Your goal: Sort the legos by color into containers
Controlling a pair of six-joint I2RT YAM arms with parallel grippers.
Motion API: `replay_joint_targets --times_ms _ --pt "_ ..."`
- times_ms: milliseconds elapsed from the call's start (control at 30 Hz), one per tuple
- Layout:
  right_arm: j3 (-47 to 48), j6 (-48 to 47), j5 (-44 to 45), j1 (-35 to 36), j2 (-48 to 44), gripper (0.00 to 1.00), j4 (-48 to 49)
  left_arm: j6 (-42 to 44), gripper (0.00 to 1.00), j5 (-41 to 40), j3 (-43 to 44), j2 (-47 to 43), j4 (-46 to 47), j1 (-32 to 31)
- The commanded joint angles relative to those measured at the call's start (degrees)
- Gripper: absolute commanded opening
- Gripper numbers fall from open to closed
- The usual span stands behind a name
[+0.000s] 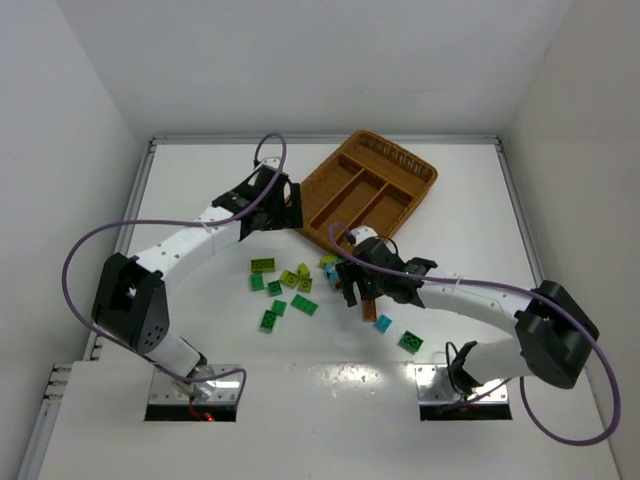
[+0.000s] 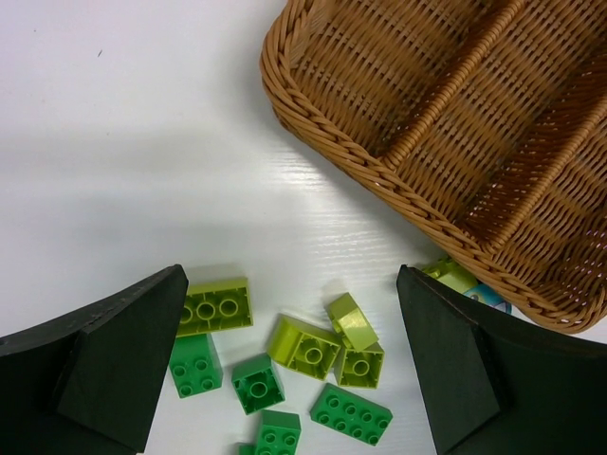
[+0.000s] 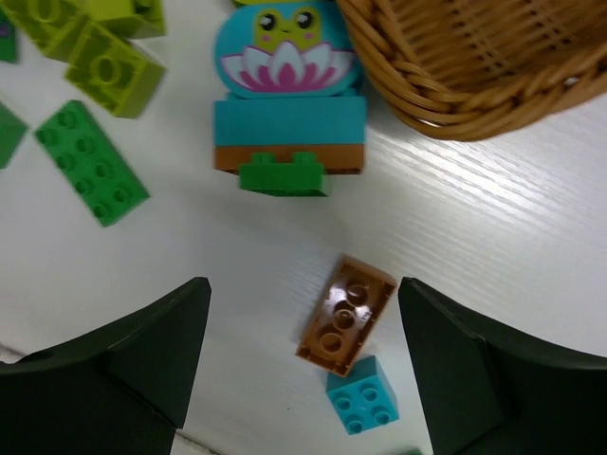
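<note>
The wicker tray [image 1: 415, 168] lies at the back centre, its compartments showing no bricks. Loose legos lie in front of it: lime [image 1: 262, 265], dark green [image 1: 268, 320], cyan [image 1: 383, 323] and brown [image 1: 369, 311]. My left gripper [image 1: 283, 218] is open and empty above the table, left of the tray. In the left wrist view it [image 2: 294, 355] frames lime bricks [image 2: 305, 346] and green bricks [image 2: 257, 382]. My right gripper [image 1: 362, 292] is open and empty. In the right wrist view it [image 3: 303, 365] hovers over the brown brick [image 3: 346, 322], with a cyan brick [image 3: 361, 393] touching that brick's near end.
A stack of a frog-picture cyan block [image 3: 288, 57], a brown layer and a green brick [image 3: 282, 175] stands by the tray's near corner [image 3: 446, 114]. A green brick [image 3: 92, 175] and lime bricks [image 3: 114, 59] lie left of it. White walls enclose the table.
</note>
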Motion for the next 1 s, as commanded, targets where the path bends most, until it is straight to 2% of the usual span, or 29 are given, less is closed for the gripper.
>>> replay_joint_targets --times_ms 0,100,200,300,433,667,967 --pt "2.24 0.83 6.08 0.31 1.06 0.81 -1.65 -0.23 1.00 -0.82 -0.19 -2.02 0.91 -0.46" --pt "2.24 4.77 9.86 0.31 1.66 0.80 -4.88 -0.23 1.00 -0.82 -0.71 -2.02 0.91 -0.46" --pt "2.24 6.28 9.27 0.31 2.20 0.80 -5.69 -0.23 1.00 -0.82 -0.72 -2.02 0.91 -0.46" --pt "1.72 5.23 5.06 0.83 1.67 0.82 -0.35 -0.23 1.00 -0.82 -0.72 -2.02 1.44 -0.46" --pt "3.99 2.77 3.91 0.83 3.51 0.82 2.04 0.82 1.00 1.91 -0.72 -2.02 1.44 -0.46" --pt "8.30 -0.49 3.29 0.83 8.70 0.73 4.05 1.35 1.00 1.29 -0.72 -2.02 1.44 -0.46" --pt "9.98 -1.02 4.43 0.83 13.89 0.51 5.99 1.88 1.00 1.29 -0.72 -2.02 1.44 -0.46"
